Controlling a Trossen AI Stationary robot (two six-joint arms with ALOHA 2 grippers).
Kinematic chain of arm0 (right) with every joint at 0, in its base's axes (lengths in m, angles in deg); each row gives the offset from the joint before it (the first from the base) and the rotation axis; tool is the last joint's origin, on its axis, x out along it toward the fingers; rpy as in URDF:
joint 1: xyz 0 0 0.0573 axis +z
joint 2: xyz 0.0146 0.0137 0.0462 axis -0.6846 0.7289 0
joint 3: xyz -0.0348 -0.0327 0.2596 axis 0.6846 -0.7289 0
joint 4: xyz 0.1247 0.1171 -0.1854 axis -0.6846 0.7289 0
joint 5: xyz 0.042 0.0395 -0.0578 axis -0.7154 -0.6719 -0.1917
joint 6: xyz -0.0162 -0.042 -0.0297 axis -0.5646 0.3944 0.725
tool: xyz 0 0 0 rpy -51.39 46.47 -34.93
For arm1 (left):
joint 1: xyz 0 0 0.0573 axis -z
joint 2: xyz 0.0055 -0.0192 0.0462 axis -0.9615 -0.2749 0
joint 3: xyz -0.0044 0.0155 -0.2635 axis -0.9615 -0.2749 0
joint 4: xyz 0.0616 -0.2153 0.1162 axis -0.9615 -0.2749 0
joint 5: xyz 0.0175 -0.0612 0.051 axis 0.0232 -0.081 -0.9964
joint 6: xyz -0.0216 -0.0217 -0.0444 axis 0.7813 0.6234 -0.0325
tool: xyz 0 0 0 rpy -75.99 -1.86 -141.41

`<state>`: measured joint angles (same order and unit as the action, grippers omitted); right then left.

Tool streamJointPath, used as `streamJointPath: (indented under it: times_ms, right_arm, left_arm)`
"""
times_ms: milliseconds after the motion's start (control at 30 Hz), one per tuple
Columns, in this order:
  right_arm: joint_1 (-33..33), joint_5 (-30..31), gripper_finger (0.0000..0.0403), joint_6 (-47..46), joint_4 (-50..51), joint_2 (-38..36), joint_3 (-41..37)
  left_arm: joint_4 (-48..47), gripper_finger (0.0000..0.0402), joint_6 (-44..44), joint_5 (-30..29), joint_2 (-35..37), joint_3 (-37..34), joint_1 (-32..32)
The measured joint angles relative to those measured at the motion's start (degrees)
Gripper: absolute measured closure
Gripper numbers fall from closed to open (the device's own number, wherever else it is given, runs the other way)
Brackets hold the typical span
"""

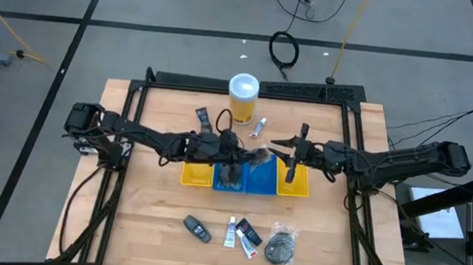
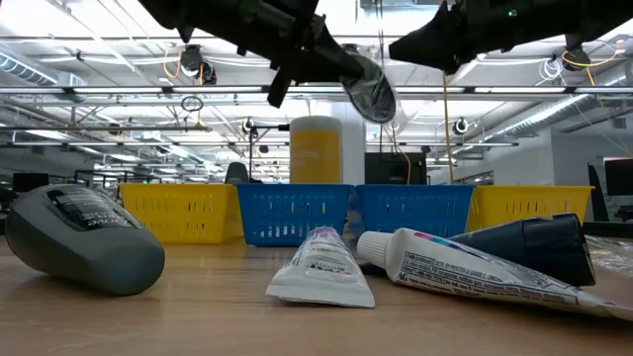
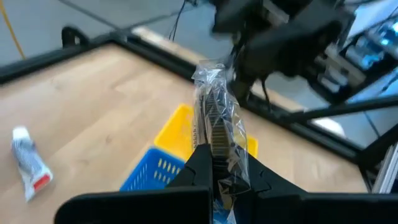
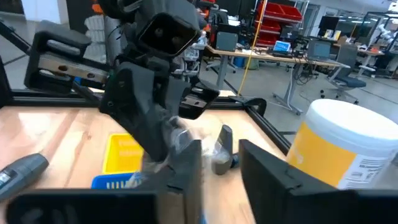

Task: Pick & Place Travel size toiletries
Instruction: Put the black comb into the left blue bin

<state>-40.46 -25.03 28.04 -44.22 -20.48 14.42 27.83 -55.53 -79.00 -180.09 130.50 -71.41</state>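
**Left pincer holding a wrapped disc over the trays**

From above, the left pincer (image 1: pixel 256 158) is hanging over the row of trays in the middle of the counter (image 1: pixel 152 219). It is gripping a black disc in clear wrap (image 1: pixel 259 157) above the blue tray (image 1: pixel 260 179). A yellow tray (image 1: pixel 195 174) is sitting at one end of the row and another yellow tray (image 1: pixel 294 180) at the other end. The right pincer (image 1: pixel 285 144) is waiting just beside the left one, with its fingers apart. The tall yellow canister (image 1: pixel 243 98) is standing behind the trays. A dark tube (image 1: pixel 203 117) and a little white tube (image 1: pixel 259 128) are lying near it. At the front of the counter, a dark oval piece (image 1: pixel 196 228), a white tube (image 1: pixel 230 231), a second dark tube (image 1: pixel 248 231) and another wrapped disc (image 1: pixel 280 245) are lying close together.

From counter height, the held disc (image 2: pixel 372 91) is hanging in the air above the blue trays (image 2: pixel 356 212), not touching them. The dark oval piece (image 2: pixel 81 239) and two white tubes (image 2: pixel 321 267) (image 2: pixel 465 272) are lying up close on the wood.

In the left wrist view, the two fingers are clamped on the wrapped disc (image 3: pixel 217 134), which is standing on its edge. The right arm is showing behind it.

In the right wrist view, the right pincer's fingers (image 4: pixel 183 163) are spread apart with nothing between them. The left arm is holding the wrapped disc (image 4: pixel 180 138) just ahead, and the canister (image 4: pixel 342 149) is standing close by.
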Motion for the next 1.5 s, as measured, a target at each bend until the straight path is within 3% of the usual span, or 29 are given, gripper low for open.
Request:
streamJointPath:
  times_ms: [267, 500, 767, 1200, 1333, 1500]
  right_arm:
    - [-0.13, 6.55, 0.0245, -0.48, 4.42, -1.41, 0.00]
    - [-0.13, 6.85, 0.0248, -1.89, 9.15, -3.21, 0.00]
    - [-0.13, 6.62, 0.0254, -4.23, 11.52, -3.52, 0.00]
    - [-0.13, 6.53, 0.0250, -6.85, 14.58, -3.45, 0.00]
    - [-0.13, 6.53, 0.0250, -6.85, 14.60, -3.45, 0.00]
    - [-0.13, 6.51, 0.0250, -6.87, 14.61, -3.45, 0.00]
  left_arm:
    - [-10.06, 0.0391, 4.01, 1.28, -0.02, 0.00, 1.65]
    - [-22.99, 0.0391, 7.15, 0.89, 3.32, -0.02, 3.95]
    - [-30.89, 0.0391, 7.30, -0.98, 7.67, 0.01, 4.97]
    - [-29.82, 0.0391, 9.31, -0.05, 6.87, -2.84, 2.86]
    - [-24.10, 0.0391, 9.14, 4.15, 6.91, -4.84, 1.36]
    - [-23.29, 0.0391, 9.04, 4.91, 6.86, -6.62, -0.30]
